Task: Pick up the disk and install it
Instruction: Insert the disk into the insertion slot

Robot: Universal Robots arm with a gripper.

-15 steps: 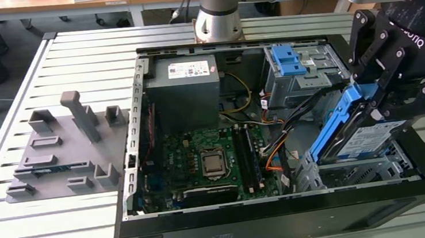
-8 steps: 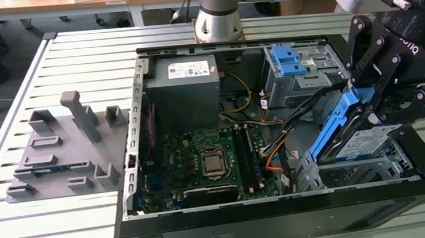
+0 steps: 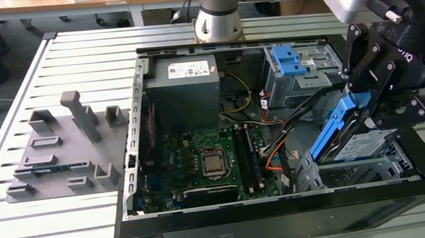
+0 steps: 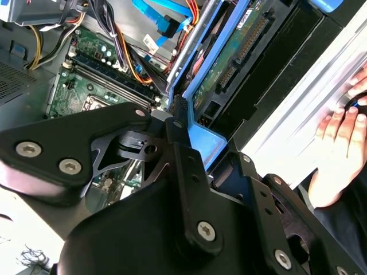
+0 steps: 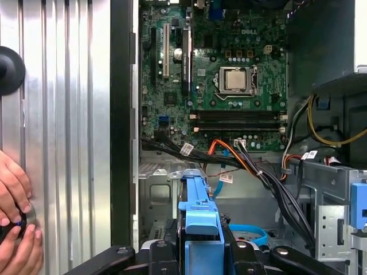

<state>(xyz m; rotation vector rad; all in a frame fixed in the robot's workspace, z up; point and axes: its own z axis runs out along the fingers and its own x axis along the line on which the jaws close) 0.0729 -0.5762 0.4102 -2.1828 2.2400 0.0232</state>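
The pick-up is done: at the exterior view's right, the gripper (image 3: 367, 111) has its jaws clamped on the disk (image 3: 335, 134), held tilted with its lower end at the metal cage (image 3: 360, 172) inside the computer case (image 3: 283, 219); seating it looks still undone

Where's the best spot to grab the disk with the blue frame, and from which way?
Grab the disk at its upper end, on the blue bracket, pinching across the thin sides and coming from above. It is flat and stands tilted on edge over the metal cage, so that end is probably the free one. The end effector is shut on it there.
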